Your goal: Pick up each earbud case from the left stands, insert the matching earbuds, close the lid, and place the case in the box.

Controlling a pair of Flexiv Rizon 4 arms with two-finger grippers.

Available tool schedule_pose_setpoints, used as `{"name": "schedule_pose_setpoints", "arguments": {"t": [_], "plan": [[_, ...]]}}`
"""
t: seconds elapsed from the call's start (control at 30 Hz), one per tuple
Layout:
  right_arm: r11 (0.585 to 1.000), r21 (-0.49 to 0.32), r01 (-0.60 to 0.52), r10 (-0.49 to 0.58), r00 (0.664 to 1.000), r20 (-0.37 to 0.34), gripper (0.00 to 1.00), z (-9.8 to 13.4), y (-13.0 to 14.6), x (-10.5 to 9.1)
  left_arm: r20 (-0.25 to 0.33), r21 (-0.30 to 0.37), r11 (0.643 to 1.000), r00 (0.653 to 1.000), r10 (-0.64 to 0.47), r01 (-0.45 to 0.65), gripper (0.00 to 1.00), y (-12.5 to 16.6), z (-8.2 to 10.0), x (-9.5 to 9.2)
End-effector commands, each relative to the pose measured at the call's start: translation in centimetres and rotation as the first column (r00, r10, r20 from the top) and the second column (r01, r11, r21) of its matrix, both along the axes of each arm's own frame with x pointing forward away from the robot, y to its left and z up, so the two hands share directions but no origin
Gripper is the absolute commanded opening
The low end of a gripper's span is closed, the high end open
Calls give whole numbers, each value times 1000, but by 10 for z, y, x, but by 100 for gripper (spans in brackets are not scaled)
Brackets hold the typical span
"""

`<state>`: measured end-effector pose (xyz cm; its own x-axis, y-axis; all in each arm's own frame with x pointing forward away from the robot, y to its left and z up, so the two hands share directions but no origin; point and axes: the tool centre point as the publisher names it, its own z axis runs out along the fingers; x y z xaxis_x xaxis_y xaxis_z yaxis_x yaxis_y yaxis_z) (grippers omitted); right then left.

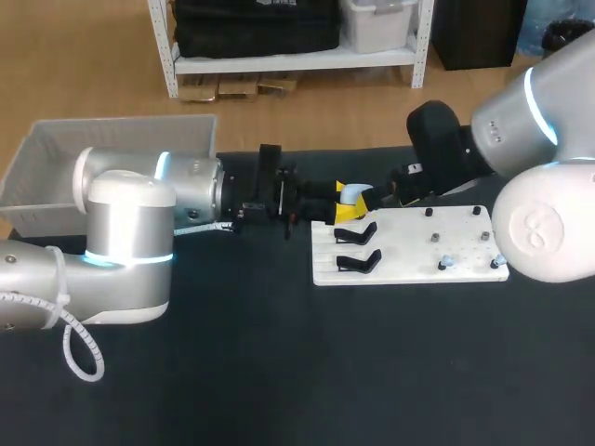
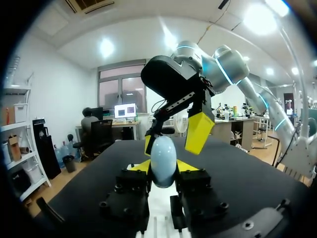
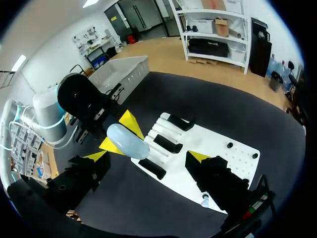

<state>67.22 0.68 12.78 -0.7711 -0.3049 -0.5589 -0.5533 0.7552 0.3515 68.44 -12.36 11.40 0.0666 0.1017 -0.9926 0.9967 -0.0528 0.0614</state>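
A pale blue, egg-shaped earbud case (image 1: 355, 194) hangs above the far left corner of the white board (image 1: 409, 271), and my left gripper (image 1: 350, 206) is shut on it. In the left wrist view the case (image 2: 163, 159) stands upright between the left gripper's (image 2: 164, 167) yellow tips. My right gripper (image 2: 173, 138) stands open just to the right of it, not touching. In the right wrist view the case (image 3: 128, 140) lies ahead of the open right gripper (image 3: 147, 157). Small pale earbuds (image 1: 447, 264) sit on the board's right part.
Three empty black stands (image 1: 357, 232) (image 1: 358, 262) sit on the board's left half, with small pegs (image 1: 434, 238) on its right half. A grey box (image 1: 56, 153) stands at the table's far left, behind my left arm.
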Motion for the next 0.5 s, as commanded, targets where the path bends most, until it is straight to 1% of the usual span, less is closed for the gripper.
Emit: {"name": "schedule_pose_setpoints", "arguments": {"t": [0.03,0.5], "plan": [[1000,-7,8,-8,1000,-1,100,0,0,2,3,-5,1000,1000,-1,1,0,0,-2,1],[999,-11,33,-33,999,-5,100,-2,-4,7,3,-5,1000,1000,-1,1,0,0,-2,1]]}}
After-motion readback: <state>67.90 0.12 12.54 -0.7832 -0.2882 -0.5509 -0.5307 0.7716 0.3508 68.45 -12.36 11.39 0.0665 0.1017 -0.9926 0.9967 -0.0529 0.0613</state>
